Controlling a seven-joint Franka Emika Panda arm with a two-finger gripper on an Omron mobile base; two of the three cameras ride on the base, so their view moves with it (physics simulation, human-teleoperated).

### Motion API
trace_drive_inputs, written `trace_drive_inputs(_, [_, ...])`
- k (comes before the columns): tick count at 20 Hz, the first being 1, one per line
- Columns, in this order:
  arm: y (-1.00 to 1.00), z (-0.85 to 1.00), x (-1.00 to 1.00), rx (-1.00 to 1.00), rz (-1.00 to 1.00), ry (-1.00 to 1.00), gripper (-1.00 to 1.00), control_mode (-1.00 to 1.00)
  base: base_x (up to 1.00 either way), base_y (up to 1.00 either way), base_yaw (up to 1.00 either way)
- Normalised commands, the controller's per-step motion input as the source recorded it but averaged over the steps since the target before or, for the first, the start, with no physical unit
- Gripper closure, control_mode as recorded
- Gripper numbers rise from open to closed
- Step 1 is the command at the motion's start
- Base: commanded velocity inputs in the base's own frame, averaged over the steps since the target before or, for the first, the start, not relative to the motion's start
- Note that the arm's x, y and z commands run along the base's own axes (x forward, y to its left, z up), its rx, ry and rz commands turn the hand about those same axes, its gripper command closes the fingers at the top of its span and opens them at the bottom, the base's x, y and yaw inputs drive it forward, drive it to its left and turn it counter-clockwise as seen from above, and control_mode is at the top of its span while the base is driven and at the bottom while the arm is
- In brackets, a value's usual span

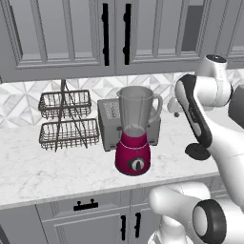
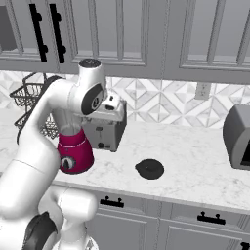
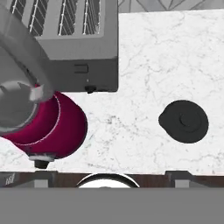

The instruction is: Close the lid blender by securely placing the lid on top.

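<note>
**Lid lies flat on the surface, blender jar uncovered**

You have the white marble surface [image 2: 195, 151] running across the middle of both base views, under grey wall cabinets [image 1: 57, 33] with black handles. At the far right edge of the right base view you see part of a rounded grey appliance [image 2: 238, 136].

In the left base view, a two-tier wire basket rack [image 1: 65, 119] stands at centre left. The boxy grey toaster [image 1: 110, 125] sits just behind the blender [image 1: 135, 138], which is in the middle of the frame: magenta-red base with the black dial facing you, clear jar upright, its mouth uncovered. In the hand view the blender fills the left side, with the toaster at upper left.

The lid [image 2: 150, 169] lies flat on the surface at lower centre of the right base view, well apart from the blender. In the hand view you find it at centre right [image 3: 184, 121], and in the left base view at centre right, partly behind the arm [image 1: 196, 151].

You cannot tell how the fingers are set; nothing of them is clear enough to judge.
</note>
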Motion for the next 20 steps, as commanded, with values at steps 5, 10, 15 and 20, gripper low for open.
trace_drive_inputs(5, [-1.0, -0.52, -0.01, 0.0, -0.11, 0.05, -1.0, -1.0, 0.0, 0.0, 0.0])
trace_drive_inputs(10, [-1.0, -0.98, 0.19, 0.0, -0.1, 0.21, -1.0, -1.0, 0.0, 0.0, 0.0])
trace_drive_inputs(15, [-0.73, -0.98, 0.31, 0.04, 0.0, 0.1, -1.0, -1.0, 0.0, 0.0, 0.0])
trace_drive_inputs(20, [-0.23, -0.76, 0.29, 0.03, 0.0, 0.0, -1.0, -1.0, 0.0, 0.0, 0.0])
